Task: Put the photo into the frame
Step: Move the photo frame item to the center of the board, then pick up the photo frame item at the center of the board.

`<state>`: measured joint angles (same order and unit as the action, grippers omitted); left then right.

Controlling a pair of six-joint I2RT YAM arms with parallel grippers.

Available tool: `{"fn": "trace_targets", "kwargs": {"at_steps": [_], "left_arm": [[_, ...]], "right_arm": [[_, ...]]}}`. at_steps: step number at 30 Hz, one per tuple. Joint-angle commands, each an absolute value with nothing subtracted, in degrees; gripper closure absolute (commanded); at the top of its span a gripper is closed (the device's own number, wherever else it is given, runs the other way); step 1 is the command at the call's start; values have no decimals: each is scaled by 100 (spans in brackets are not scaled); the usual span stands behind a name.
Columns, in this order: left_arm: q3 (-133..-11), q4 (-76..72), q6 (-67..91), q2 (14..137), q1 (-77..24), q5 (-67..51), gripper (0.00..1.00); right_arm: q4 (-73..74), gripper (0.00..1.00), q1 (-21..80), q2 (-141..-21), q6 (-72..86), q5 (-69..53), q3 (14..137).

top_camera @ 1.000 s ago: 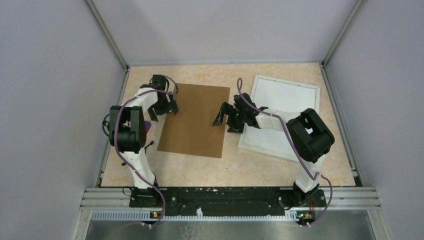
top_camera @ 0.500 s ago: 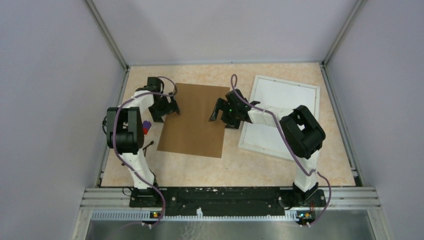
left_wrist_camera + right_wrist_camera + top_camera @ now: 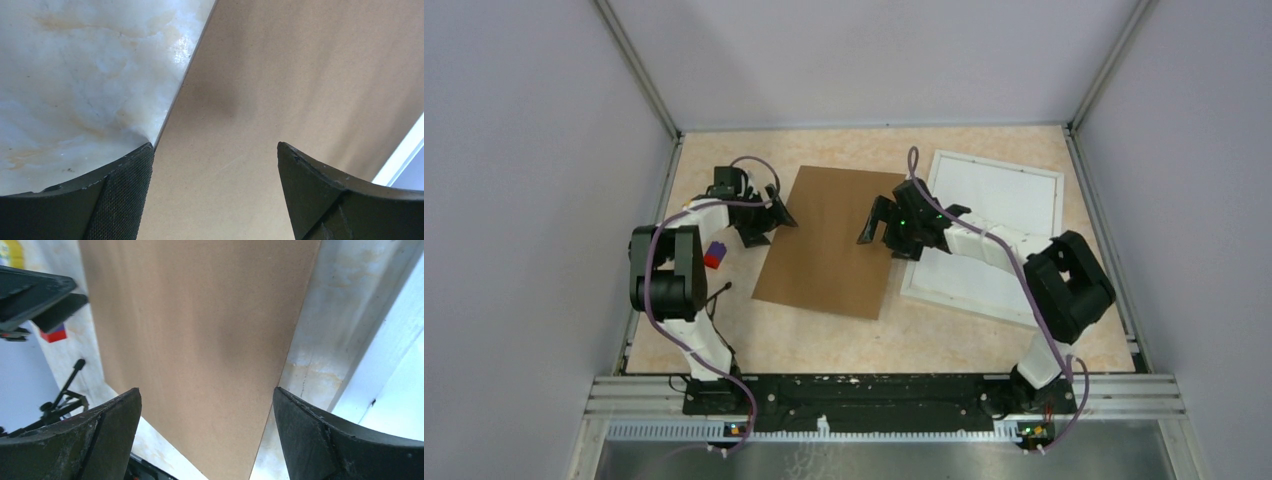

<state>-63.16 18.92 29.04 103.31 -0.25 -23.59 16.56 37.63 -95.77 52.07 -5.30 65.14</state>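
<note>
On the marbled beige table [image 3: 984, 345], the white-barred rectangular frame [image 3: 1014, 200] lies at 3 o'clock and the plain brown flat board [image 3: 829, 240] at centre. The photo shows a walled robot work cell. The left gripper [image 3: 214, 147] at the board's 9 o'clock edge and the right gripper [image 3: 206, 390] at its 3 o'clock edge both gape, empty. A lopsided nudge could skid the board onto the frame.

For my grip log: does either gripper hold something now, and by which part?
Nothing is held. Both the left gripper and right gripper stand open over opposite edges of the brown board.
</note>
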Motion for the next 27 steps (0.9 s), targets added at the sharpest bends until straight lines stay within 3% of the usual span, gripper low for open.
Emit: {"fn": "trace_targets", "kwargs": {"at_steps": [1, 13, 19, 27], "left_arm": [[-5853, 2357, 3411, 10583, -492, -3498, 4], [-5610, 1660, 4121, 10727, -1619, -3733, 4], [-5313, 1341, 4261, 10739, -1705, -3733, 4], [-5238, 1322, 4126, 10888, -1697, -3770, 4]], "right_arm": [[1071, 1, 3904, -8990, 5479, -740, 6594], [1520, 1, 3366, -8114, 5419, -253, 5243], [1785, 1, 2890, -7847, 4312, -683, 5028], [1927, 1, 2018, -7542, 3966, -1150, 4664]]}}
